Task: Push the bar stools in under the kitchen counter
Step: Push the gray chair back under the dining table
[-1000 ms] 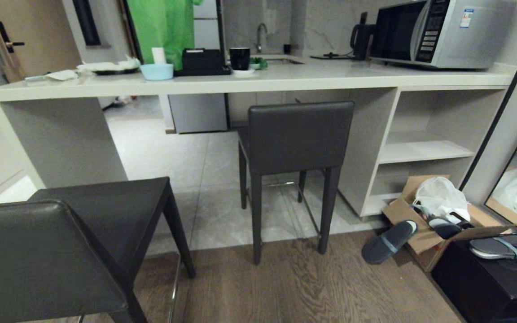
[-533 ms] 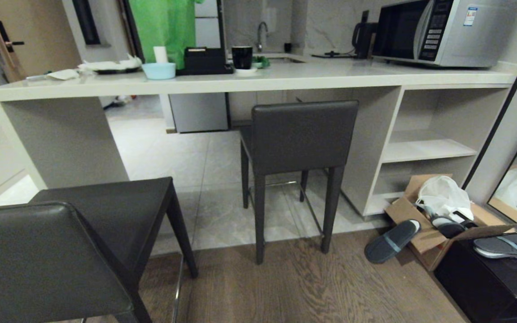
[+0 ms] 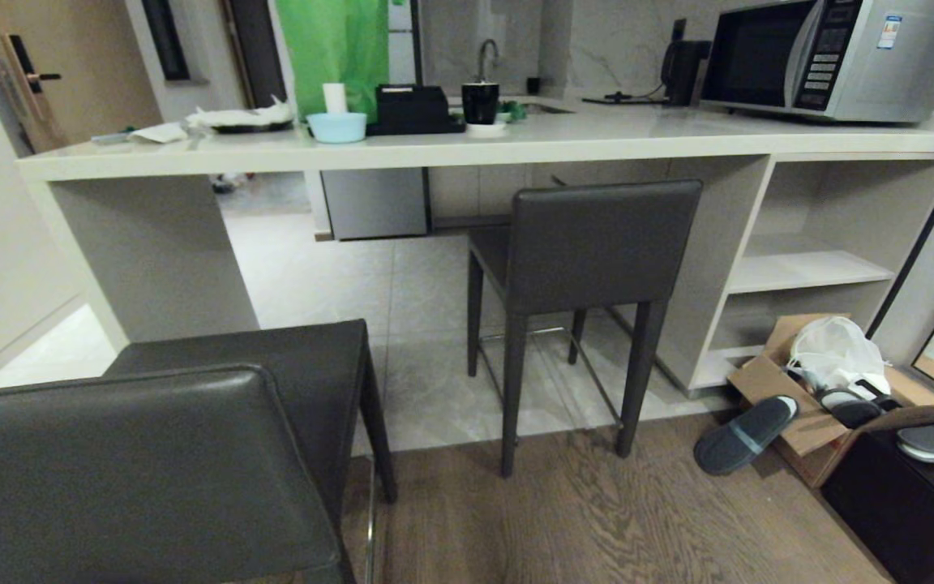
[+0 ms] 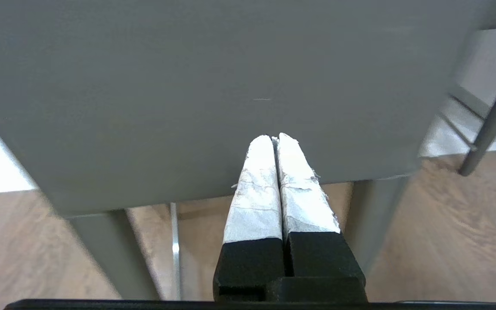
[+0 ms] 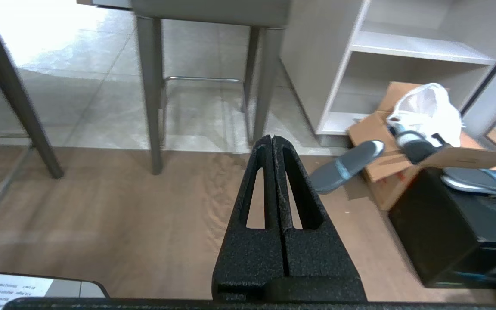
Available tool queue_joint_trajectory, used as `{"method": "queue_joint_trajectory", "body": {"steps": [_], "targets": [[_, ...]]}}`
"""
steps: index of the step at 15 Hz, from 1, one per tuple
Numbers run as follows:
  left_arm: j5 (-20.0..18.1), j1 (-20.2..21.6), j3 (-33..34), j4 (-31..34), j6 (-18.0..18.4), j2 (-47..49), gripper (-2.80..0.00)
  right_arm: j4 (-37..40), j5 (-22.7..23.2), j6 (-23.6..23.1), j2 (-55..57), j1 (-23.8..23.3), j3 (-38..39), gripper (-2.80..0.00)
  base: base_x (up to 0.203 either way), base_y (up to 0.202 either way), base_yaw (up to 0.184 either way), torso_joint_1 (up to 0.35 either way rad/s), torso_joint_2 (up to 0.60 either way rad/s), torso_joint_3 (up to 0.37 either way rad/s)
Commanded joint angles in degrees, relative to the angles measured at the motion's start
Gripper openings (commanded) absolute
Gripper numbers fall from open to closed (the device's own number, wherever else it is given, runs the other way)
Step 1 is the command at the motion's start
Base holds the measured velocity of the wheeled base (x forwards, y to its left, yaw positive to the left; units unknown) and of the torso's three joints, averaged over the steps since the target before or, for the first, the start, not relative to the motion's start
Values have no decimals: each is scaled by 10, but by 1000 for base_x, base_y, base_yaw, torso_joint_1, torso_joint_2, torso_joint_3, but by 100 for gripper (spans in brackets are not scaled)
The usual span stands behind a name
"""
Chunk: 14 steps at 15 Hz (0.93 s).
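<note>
Bar stools: you have two of them; the near stool [image 3: 151,462] stands left of the kitchen counter's [image 3: 516,146] knee space, well out on your side, its seat just short of the worktop edge.
Far stool [image 3: 589,251]: you see it right of the near one, seat tucked under the counter, backrest facing you, rear legs on the wood floor.
Counter shelves [image 3: 807,268]: right of the far stool, under the same worktop.
Cardboard box [image 3: 799,405]: on the floor before the shelves, a grey slipper [image 3: 747,434] leaning at it.
Left gripper [image 4: 274,138]: your taped fingers [image 4: 258,185] are pressed together, tips right at the near stool's backrest; contact cannot be told.
Right gripper [image 5: 272,137]: your fingers are closed on nothing, pointing level toward the counter.
</note>
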Motion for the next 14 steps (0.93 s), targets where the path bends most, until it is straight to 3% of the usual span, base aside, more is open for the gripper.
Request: {"method": "queue_joint_trajectory", "body": {"steps": [1,14], "targets": [[0,0,2,0,0,0,-280,0,0,-1,1,0,0,-280,0,197,-3,3,7,2],[1,0,2,1,0,0,-280,0,1,0,1,0,0,-280,0,195,-1,2,3,2]]}}
